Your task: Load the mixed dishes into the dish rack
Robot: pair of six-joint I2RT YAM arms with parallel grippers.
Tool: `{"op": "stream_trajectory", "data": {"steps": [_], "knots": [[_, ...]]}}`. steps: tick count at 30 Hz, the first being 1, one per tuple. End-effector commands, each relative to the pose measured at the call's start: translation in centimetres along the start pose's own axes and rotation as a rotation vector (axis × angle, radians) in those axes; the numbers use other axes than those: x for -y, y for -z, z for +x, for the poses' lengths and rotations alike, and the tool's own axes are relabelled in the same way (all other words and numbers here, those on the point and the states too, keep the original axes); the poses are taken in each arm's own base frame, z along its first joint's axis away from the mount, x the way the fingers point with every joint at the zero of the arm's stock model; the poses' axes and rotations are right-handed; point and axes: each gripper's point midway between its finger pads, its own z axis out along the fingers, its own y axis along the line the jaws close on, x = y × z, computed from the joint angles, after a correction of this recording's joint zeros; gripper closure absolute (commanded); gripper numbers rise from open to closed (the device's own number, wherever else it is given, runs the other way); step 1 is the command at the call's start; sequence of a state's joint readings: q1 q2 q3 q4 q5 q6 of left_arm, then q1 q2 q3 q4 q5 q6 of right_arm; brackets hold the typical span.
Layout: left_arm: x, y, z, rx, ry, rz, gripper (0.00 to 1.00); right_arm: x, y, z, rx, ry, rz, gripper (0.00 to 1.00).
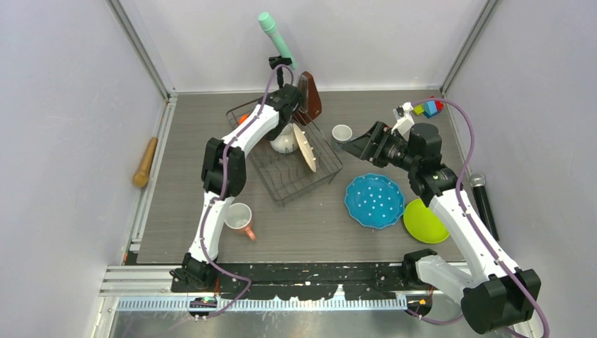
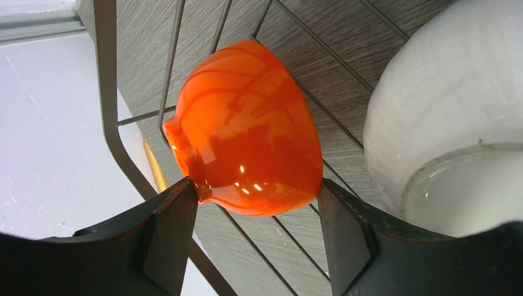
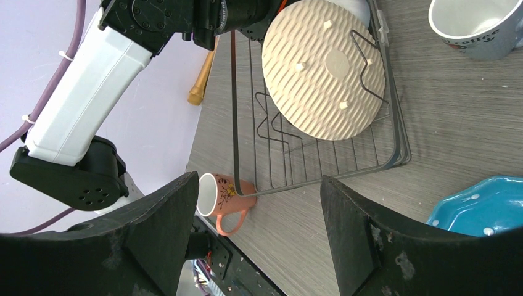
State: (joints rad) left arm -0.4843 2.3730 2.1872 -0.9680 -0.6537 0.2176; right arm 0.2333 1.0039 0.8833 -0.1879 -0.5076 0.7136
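L gripper (image 2: 258,192) partly open, orange bowl clamped. Orange bowl (image 2: 247,123) lies tilted in rack (image 2: 108,98) corner, between the tips, beside white bowl (image 2: 444,123). R gripper (image 3: 259,185) open, empty. Risk: if I retract skewed, a fingertip catches the rim and the bowl tips out.

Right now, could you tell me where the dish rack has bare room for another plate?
The near end of the dish rack, this side of the beige plate, is bare wire. The far end is crowded: orange bowl, white bowl and the left gripper.
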Motion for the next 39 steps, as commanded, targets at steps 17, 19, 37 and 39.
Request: {"op": "stream_trajectory", "data": {"steps": [17, 19, 37, 39], "knots": [[-1.7, 5.3, -1.7, 0.097, 0.159, 0.130, 0.00, -0.6, -0.5, -1.2, 0.015, 0.015, -0.014, 0.21], [-2.2, 6.0, -1.7, 0.108, 0.178, 0.130, 0.00, -0.3, -0.7, -1.2, 0.012, 0.013, -0.004, 0.21], [1.4, 15.5, -2.9, 0.228, 0.422, 0.517, 0.05, -1.1, -6.8, 2.1, -0.144, 0.411, 0.175, 0.21], [1.6, 15.6, -2.9, 0.227, 0.435, 0.531, 0.05, -1.3, -7.8, 2.6, -0.159, 0.486, 0.207, 0.21]]}}
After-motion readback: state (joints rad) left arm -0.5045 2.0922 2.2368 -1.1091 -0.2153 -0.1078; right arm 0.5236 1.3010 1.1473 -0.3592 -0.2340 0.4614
